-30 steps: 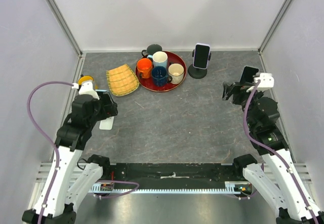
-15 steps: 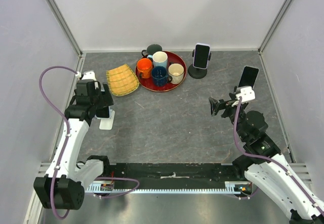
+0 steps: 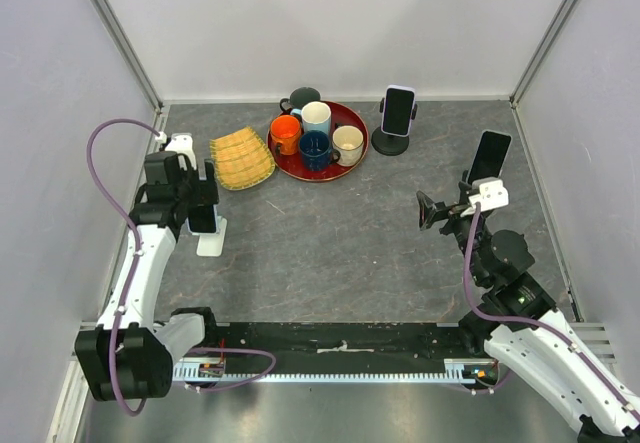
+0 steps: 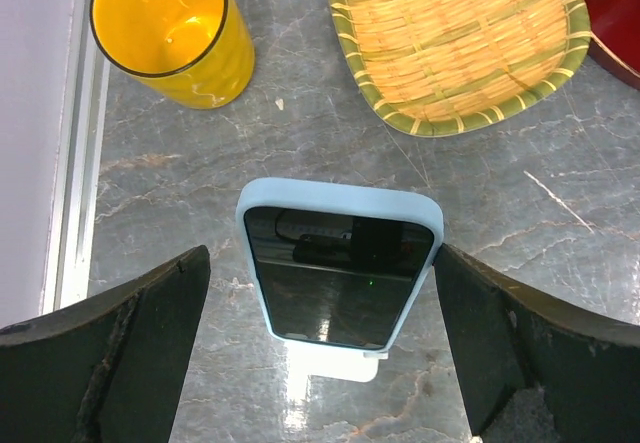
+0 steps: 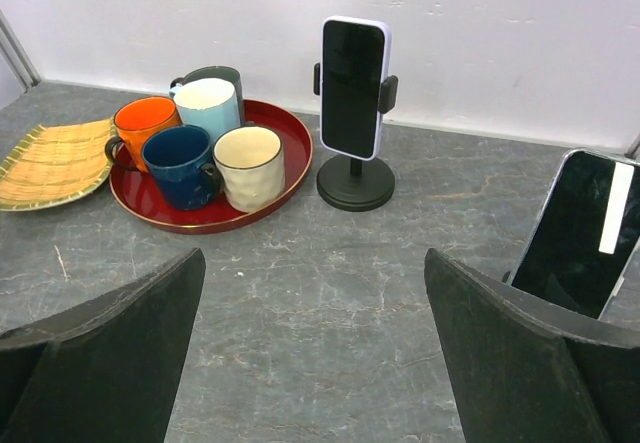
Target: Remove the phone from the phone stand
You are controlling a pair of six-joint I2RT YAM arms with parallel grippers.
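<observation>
A light-blue-cased phone (image 4: pixel 340 263) leans on a small white phone stand (image 4: pixel 325 368) at the table's left (image 3: pixel 203 220). My left gripper (image 4: pixel 320 253) hangs open just above it, one finger on each side and neither touching. At the back a second phone (image 3: pixel 398 110) is clamped upright in a black round-based stand (image 3: pixel 390 144), also in the right wrist view (image 5: pixel 352 87). A third, dark phone (image 3: pixel 490 155) leans at the right. Near it my right gripper (image 3: pixel 432 211) stands open and holds nothing.
A yellow cup (image 4: pixel 170 28) and a woven bamboo dish (image 3: pixel 241 158) lie just beyond the left phone. A red tray (image 3: pixel 318 176) carrying several mugs (image 5: pixel 248 163) sits left of the black stand. Grey walls close off the table's far, left and right sides.
The left arm has reached further out and its gripper now straddles the light-blue phone. The right gripper has drawn back leftward, away from the dark phone.
</observation>
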